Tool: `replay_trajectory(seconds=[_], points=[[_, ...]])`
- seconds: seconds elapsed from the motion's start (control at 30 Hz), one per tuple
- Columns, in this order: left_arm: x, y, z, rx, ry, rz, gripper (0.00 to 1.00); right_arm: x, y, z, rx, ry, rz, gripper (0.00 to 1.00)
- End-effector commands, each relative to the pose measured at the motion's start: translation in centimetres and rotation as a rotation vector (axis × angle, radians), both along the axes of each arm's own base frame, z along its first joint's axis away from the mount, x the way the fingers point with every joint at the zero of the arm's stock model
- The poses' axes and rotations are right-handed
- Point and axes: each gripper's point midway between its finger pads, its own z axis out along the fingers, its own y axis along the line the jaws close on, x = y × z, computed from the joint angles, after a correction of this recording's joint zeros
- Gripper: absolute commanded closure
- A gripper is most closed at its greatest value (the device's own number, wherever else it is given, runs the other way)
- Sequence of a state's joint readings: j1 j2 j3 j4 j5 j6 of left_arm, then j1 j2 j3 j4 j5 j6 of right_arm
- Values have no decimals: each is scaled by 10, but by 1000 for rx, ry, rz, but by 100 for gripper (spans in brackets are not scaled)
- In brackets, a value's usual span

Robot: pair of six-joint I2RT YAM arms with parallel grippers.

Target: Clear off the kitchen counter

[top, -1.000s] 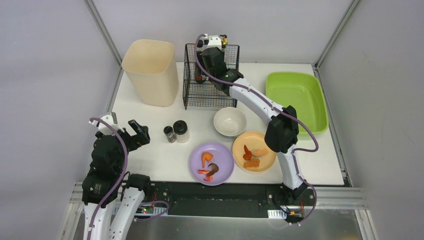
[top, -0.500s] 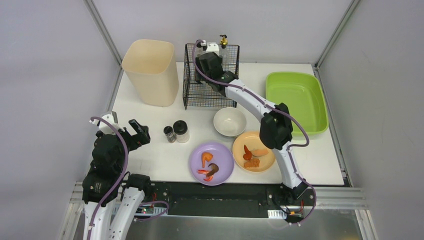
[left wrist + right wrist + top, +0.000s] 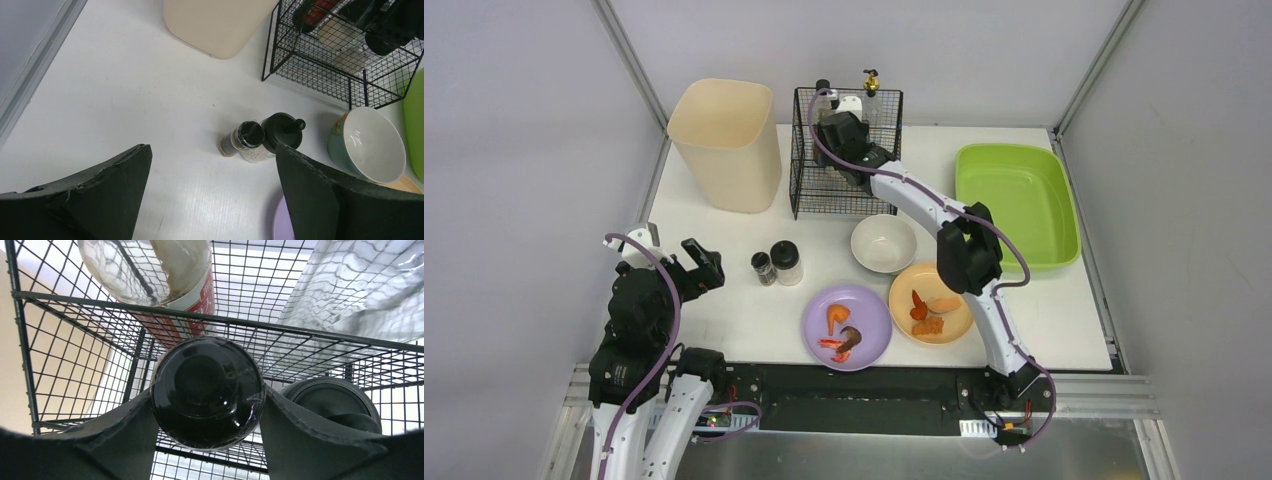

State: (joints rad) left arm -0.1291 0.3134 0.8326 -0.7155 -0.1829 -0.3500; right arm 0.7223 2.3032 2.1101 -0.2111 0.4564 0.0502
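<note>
The right end effector (image 3: 207,405) pinches a dark round bottle (image 3: 200,375) at the wire basket (image 3: 844,195), apparently to stow it beside other bottles, while the left end effector (image 3: 699,262) hangs spread wide over the white desk's (image 3: 724,300) near-left corner, facing two shakers (image 3: 785,262).

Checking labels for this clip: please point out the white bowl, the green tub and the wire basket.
white bowl (image 3: 883,243), top view, inner bottom.
green tub (image 3: 1009,200), top view, bare floor.
wire basket (image 3: 800,160), top view, left mesh wall.
</note>
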Motion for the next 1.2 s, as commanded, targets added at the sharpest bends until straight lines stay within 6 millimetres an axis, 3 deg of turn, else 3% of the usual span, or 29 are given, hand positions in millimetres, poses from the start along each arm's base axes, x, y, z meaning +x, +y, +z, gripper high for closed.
replay_trajectory(seconds=[0.0, 0.27, 0.73, 0.9, 1.17], points=[[4, -2, 5, 7, -21, -16, 1, 17, 4, 42, 96, -101, -33, 55], [4, -2, 6, 8, -22, -15, 1, 21, 5, 26, 79, -71, -38, 40], [4, -2, 5, 8, -20, -17, 1, 21, 3, 20, 68, -56, -42, 22], [4, -1, 5, 9, -18, -14, 1, 18, 3, 29, 86, -61, -35, 21], [5, -2, 4, 9, -15, -17, 1, -3, 1, 69, 100, -134, -4, 19]])
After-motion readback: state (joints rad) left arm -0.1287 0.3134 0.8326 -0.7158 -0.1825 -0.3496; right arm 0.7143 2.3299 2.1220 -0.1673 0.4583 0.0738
